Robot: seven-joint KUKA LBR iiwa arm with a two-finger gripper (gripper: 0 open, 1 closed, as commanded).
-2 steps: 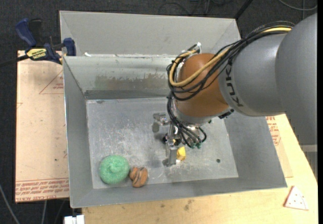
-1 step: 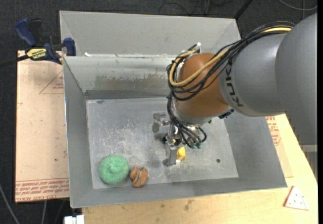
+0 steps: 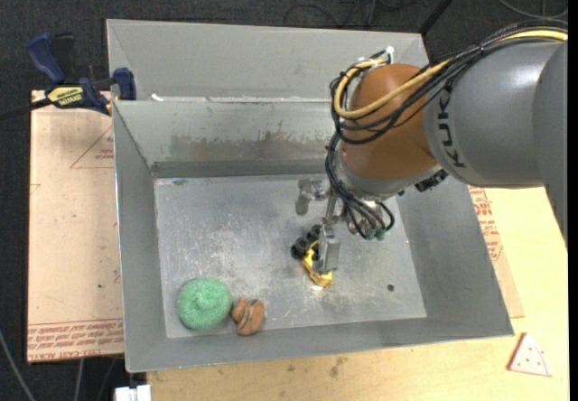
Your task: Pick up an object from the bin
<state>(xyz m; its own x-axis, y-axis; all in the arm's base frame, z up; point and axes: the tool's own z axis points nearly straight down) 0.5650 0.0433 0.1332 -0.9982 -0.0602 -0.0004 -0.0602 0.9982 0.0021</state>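
Grey bin floor (image 3: 235, 237), jaws touching small yellow-and-black thing (image 3: 317, 276) mid-bin, whether clenched unclear

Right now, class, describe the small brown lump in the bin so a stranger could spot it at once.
Find the grey metal bin and look to its floor's lower-left corner, where a round fuzzy green ball lies. Just right of the ball sits the small lumpy brown object, smaller than the ball and brown, not green.
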